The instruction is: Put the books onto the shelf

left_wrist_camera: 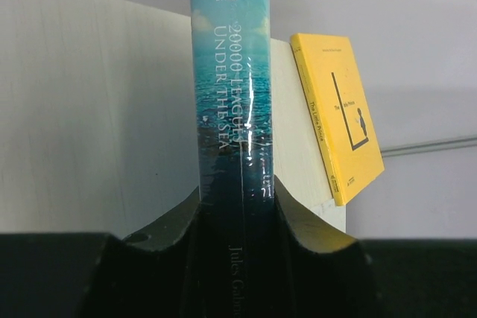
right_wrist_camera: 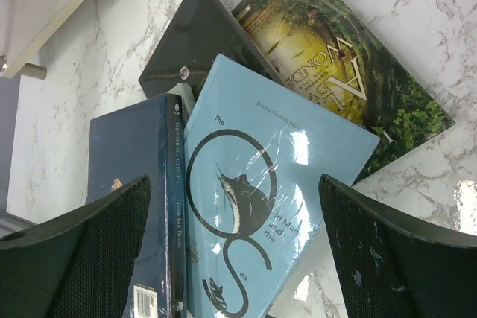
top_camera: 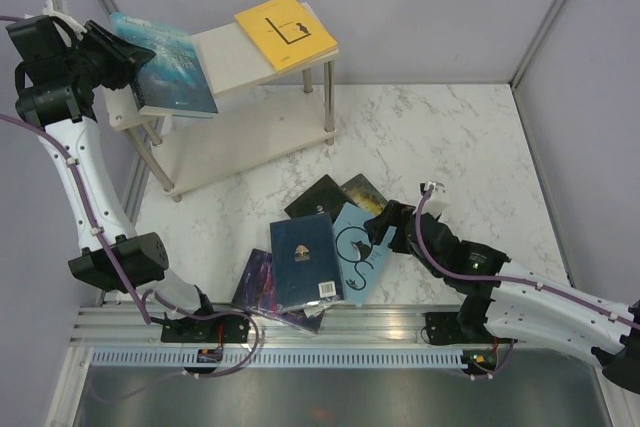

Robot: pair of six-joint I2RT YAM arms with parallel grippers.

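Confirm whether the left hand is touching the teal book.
Touching. In the left wrist view the left hand has its fingers pressed against both covers of the teal book, no gap.

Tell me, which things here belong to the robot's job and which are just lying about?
Job: shelf, teal book, yellow book, navy book, light blue book, black book, green-gold book, purple book.
Lying about: marble table, metal rail.

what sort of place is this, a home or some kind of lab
Most likely a robot lab test cell, not a home: plain grey partition panels enclose a marble-patterned table, and the left arm and right arm are bolted to a metal rail at its near edge.
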